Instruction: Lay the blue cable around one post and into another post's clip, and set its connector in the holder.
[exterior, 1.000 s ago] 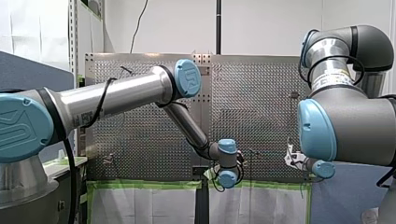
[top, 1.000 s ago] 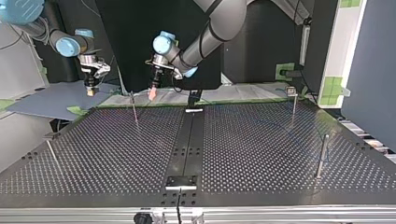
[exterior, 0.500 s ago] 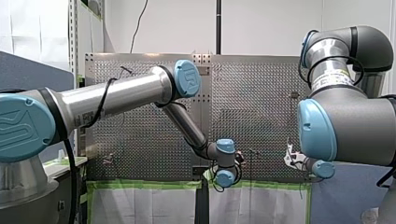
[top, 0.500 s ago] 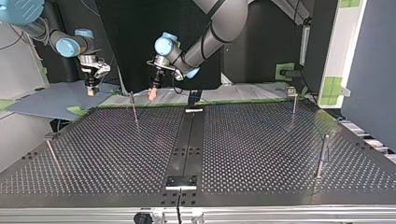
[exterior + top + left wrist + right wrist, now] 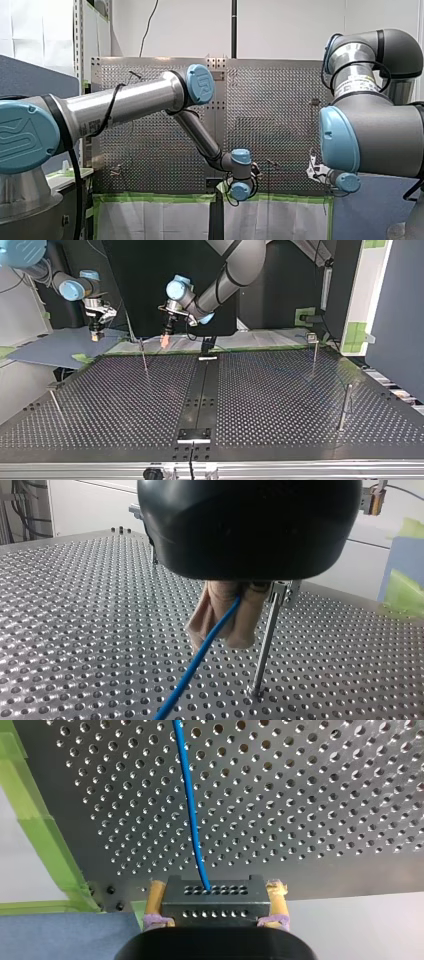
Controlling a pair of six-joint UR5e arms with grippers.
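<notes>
Right wrist view: blue cable (image 5: 192,820) leaves the far face of the connector (image 5: 210,909) and runs nearly straight ahead of my right pincer (image 5: 216,895), long axis pointing away from it over the perforated surface (image 5: 310,795), until the frame edge cuts it off. Whether it rests on the holes or hangs just above them is unclear. Yellow pads (image 5: 156,900) press the black connector block from both sides, closed only to its width; the fingers' lower parts are hidden behind the dark wrist housing. Left wrist view: the cable comes out from between the beige pads (image 5: 247,622) of my left pincer (image 5: 227,615) and slants down toward the surface, cut off before it lands. The pads are closed on it with no gap showing; their upper ends are hidden by the black housing. A thin post (image 5: 264,650) stands upright just beside the pads, its clip (image 5: 281,586) near them, with the cable apart from both. Top view: both pincers hang at the far edge, well apart; the cable between them is too faint to trace. Front view: the arms block both pincers.
</notes>
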